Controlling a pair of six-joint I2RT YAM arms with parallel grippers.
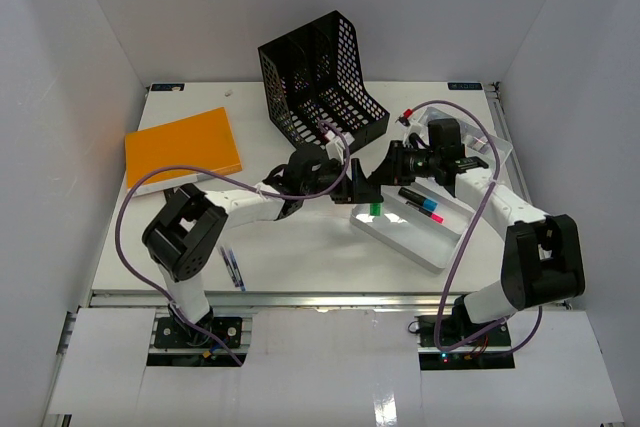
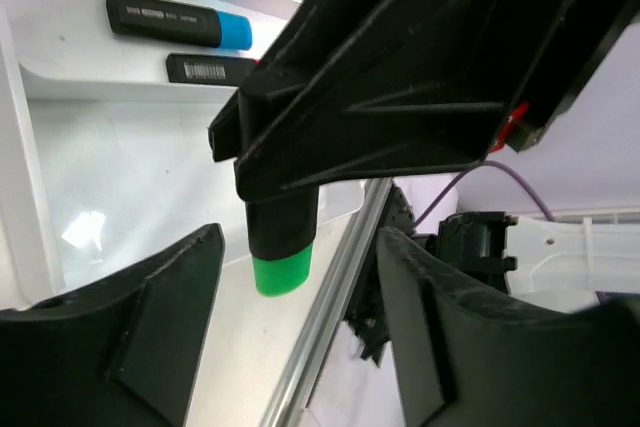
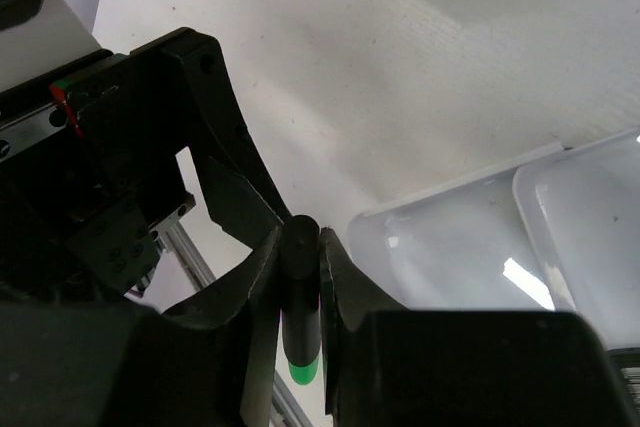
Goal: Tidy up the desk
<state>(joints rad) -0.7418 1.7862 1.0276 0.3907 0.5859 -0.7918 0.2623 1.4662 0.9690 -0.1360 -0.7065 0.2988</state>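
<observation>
From the overhead feed I see the large flat white desk (image 1: 300,257) filling the whole floor of the enclosure under both arms. Its aluminium rail (image 1: 330,297) runs along the 6 o'clock edge, just ahead of the arm bases.

Both arms meet close to the middle of the tabletop. My right gripper (image 3: 300,252) is clenched on a black marker pen with a green cap (image 3: 302,307). On the right wrist feed both pads press the barrel from either side, and the pen hangs cap down. My left gripper (image 2: 300,247) is released. On its own wrist feed the two black fingers (image 2: 160,317) stand wide of the pen on both sides, touching nothing.

The pen hangs over the 9 o'clock end of a shallow white plastic tray (image 1: 400,237), which sits toward 4 o'clock from the desk's centre. Two more markers lie side by side in the tray, at its 12 o'clock side: a black one with a blue cap (image 2: 175,22) and a black one with a pink cap (image 1: 430,215).

A black perforated mesh basket (image 1: 320,72) stands at 12 o'clock, tipped so that its open side faces up and toward the front. A flat orange book (image 1: 183,145) lies at 10 o'clock, well apart from both grippers.
</observation>
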